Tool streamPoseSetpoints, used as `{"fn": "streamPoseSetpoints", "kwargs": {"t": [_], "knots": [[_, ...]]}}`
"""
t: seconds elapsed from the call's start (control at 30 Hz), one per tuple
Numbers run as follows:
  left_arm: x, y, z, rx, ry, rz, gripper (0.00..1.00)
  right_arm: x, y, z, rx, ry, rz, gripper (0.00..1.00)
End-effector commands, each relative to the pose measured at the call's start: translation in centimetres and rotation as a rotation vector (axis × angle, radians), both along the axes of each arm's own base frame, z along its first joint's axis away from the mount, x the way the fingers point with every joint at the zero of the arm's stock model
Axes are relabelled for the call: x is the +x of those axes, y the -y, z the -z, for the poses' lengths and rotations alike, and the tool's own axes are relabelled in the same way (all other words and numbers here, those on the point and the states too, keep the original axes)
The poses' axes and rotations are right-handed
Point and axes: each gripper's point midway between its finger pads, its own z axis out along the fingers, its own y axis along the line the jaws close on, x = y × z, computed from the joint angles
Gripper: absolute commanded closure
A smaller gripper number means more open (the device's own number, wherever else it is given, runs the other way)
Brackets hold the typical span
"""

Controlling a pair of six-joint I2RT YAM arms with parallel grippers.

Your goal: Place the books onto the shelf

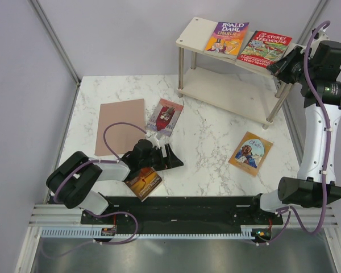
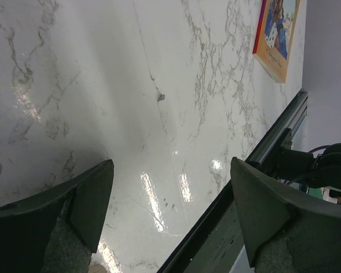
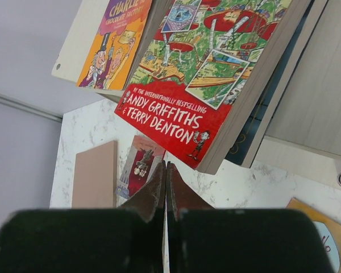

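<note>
The shelf (image 1: pixel 194 29) stands at the back right. The purple-orange Roald Dahl book (image 1: pixel 226 37) and the red Treehouse book (image 1: pixel 265 46) lie flat on its top board. In the right wrist view the Treehouse book (image 3: pixel 187 85) overhangs the board edge, with a dark blue book (image 3: pixel 247 136) under it. My right gripper (image 1: pixel 285 63) is shut and empty, just off the Treehouse book's right end; its tips (image 3: pixel 165 166) are pressed together. My left gripper (image 1: pixel 171 158) is open low over the table, its fingers (image 2: pixel 91 196) wide apart with bare marble between them.
On the table lie a pale pink-red book (image 1: pixel 166 115), the orange Othello book (image 1: pixel 250 152), a dark brown-orange book (image 1: pixel 143 182) beside the left arm, and a plain pink-brown flat book or board (image 1: pixel 120 126). Othello (image 2: pixel 278 34) shows ahead of the left fingers.
</note>
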Motion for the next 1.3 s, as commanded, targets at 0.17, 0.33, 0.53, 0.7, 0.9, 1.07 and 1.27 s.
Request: {"fn": "streamPoseSetpoints", "kwargs": {"t": [0.17,0.33,0.53,0.7,0.9,1.07,1.27], "knots": [[0.4,0.9,-0.9,-0.019,0.041,0.033,0.11,-0.9,-1.3,0.0,-0.036,0.012,-0.051,1.00],[0.3,0.9,-0.8,-0.018,0.040,0.033,0.11,-0.6,-0.9,0.6,-0.038,-0.007,-0.029,1.00],[0.3,1.0,-0.9,-0.019,0.042,0.037,0.12,-0.7,-0.5,1.1,-0.051,-0.028,-0.013,1.00],[0.3,1.0,-0.9,-0.018,0.042,0.035,0.11,-0.3,0.2,2.4,-0.062,-0.059,0.019,1.00],[0.2,1.0,-0.9,-0.019,0.041,0.036,0.12,0.1,0.6,2.6,-0.071,-0.063,0.038,1.00],[0.2,1.0,-1.0,-0.020,0.045,0.037,0.12,0.3,0.8,2.7,-0.075,-0.063,0.052,1.00],[0.2,1.0,-1.0,-0.020,0.045,0.037,0.12,0.8,0.9,2.9,-0.069,-0.060,0.054,1.00]]}}
